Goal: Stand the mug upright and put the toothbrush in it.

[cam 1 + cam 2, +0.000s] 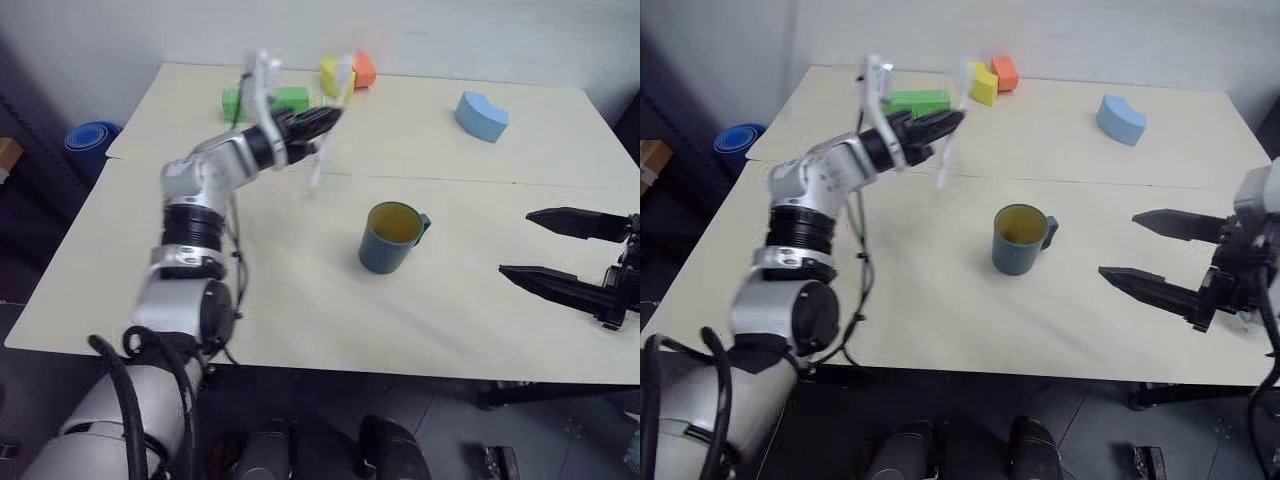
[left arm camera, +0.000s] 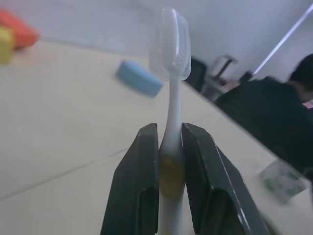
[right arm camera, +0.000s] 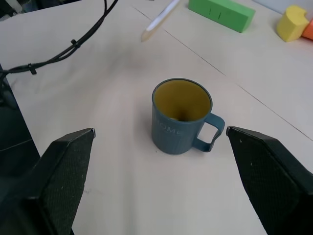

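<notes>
The dark teal-blue mug (image 1: 392,238) stands upright near the middle of the table, yellow inside, with its handle toward my right side. My left gripper (image 1: 325,120) is raised over the far left part of the table, behind and to the left of the mug. It is shut on the toothbrush (image 2: 170,98) at the pale yellow handle, and the white bristle head sticks out past the fingertips. My right gripper (image 1: 516,242) hovers open to the right of the mug. In the right wrist view the mug (image 3: 181,117) sits between and beyond its wide-spread fingers (image 3: 73,171).
Toy blocks lie along the far edge: a green one (image 1: 268,100), a yellow one (image 1: 335,72), an orange one (image 1: 364,70) and a curved blue one (image 1: 481,116) at the far right. A seam crosses the table (image 1: 300,300). A person (image 2: 274,117) sits beyond the table.
</notes>
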You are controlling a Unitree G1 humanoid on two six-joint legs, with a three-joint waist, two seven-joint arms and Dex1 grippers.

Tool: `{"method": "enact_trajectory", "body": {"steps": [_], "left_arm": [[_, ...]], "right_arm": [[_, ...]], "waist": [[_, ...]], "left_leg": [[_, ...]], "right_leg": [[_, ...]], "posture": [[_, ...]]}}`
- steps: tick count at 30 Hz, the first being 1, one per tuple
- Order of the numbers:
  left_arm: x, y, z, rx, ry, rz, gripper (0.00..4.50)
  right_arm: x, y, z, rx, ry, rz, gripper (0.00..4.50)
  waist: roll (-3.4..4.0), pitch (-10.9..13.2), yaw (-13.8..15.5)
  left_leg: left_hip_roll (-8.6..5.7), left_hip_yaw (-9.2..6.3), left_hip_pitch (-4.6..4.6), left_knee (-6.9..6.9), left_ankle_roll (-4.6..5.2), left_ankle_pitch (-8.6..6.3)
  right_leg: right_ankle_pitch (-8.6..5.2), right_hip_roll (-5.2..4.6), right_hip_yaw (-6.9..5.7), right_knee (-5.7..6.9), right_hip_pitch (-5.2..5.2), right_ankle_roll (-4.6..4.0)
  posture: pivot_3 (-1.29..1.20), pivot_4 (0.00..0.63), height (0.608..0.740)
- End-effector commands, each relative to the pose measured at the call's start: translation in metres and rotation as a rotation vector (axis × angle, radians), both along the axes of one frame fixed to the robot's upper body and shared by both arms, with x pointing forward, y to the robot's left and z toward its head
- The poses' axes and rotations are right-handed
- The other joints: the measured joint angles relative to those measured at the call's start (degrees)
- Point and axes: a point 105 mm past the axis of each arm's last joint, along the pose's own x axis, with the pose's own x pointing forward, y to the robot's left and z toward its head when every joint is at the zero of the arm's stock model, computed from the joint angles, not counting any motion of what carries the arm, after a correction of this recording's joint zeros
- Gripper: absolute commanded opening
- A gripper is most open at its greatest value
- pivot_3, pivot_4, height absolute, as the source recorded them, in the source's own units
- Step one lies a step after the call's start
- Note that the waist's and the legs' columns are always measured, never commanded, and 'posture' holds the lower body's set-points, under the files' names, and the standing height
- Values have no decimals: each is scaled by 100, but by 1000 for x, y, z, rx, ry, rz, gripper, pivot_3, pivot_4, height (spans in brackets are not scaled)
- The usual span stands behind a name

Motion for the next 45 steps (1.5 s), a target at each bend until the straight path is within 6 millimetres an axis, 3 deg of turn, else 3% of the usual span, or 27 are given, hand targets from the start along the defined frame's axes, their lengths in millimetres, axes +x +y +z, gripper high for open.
{"method": "enact_trajectory", "body": {"steps": [1, 5, 17, 19, 24, 29, 32, 34, 37, 39, 42, 45], "left_arm": [[-17, -27, 30, -129, -74, -45, 400], [-17, -59, 15, -100, -93, -34, 400], [-30, -88, -37, -6, -141, -74, 400], [-32, -87, -40, -19, -132, -77, 1094], [-35, -69, -29, -51, -153, -70, 2334], [-52, -8, 15, -27, -251, -115, 3792], [-72, 65, 35, 193, -400, -133, 3965], [-80, 89, 31, 325, -417, -145, 3965], [-93, 134, 8, 569, -387, -166, 3965], [-102, 150, 1, 641, -356, -183, 3965], [-113, 170, -14, 757, -327, -186, 3965], [-118, 174, -20, 781, -320, -186, 3965]], "right_arm": [[-2, 0, 6, 18, -54, -45, 4500], [-3, -1, 6, 28, -69, -93, 4500], [-4, -8, 11, 55, -97, -171, 4500], [-3, -8, 11, 54, -96, -171, 4500], [2, -10, 11, 54, -90, -171, 4500], [9, -15, 4, 35, -39, -147, 4500], [11, -20, -6, -3, 42, -94, 4500], [11, -22, -10, -18, 78, -66, 4500], [8, -24, -16, -45, 154, 4, 4500], [9, -27, -18, -57, 173, 28, 4500], [16, -30, -18, -67, 169, 35, 4500], [22, -32, -20, -73, 162, 40, 4500]], "waist": [[0, 0, -1], [1, 0, -21], [1, -1, 24], [1, -1, 23], [1, -1, 8], [3, -1, -58], [5, -1, -180], [6, -1, -226], [15, -6, -132], [14, -6, -105], [11, -4, -88], [11, -4, -106]], "left_leg": [[0, 2, 1, -1, 0, 0], [1, 17, 13, -8, 0, 0], [-1, 21, 7, -5, 5, -2], [-1, 21, 7, -4, 8, -4], [1, 22, 5, -3, 10, -4], [4, 23, 10, -5, 9, -4], [6, 22, 14, -10, 7, -3], [10, 30, 26, -20, 5, -4], [8, 30, 34, -33, 2, -4], [6, 21, 31, -27, 2, -4], [7, 14, 19, -10, 2, -5], [9, 21, 19, -7, 1, -6]], "right_leg": [[0, 0, 1, -1, 0, 0], [0, 1, 6, -4, 2, -1], [1, 1, 9, -22, 3, -2], [1, 0, 10, -23, 5, -2], [1, 1, 10, -25, 4, -2], [1, 3, 12, -18, 3, -2], [0, 5, 13, -6, -2, -3], [-1, 11, 21, -1, -5, -5], [-1, 10, 19, -11, 2, -5], [-1, 10, 17, -18, 10, -5], [-2, 11, 14, -24, 14, -5], [-2, 11, 16, -24, 12, -5]], "posture": [[0, 150, 740], [0, 150, 740], [0, 150, 740], [0, 150, 740], [0, 150, 740], [0, 150, 740], [0, 150, 740], [0, 150, 740], [0, 150, 740], [0, 150, 740], [0, 150, 740], [0, 150, 740]]}}
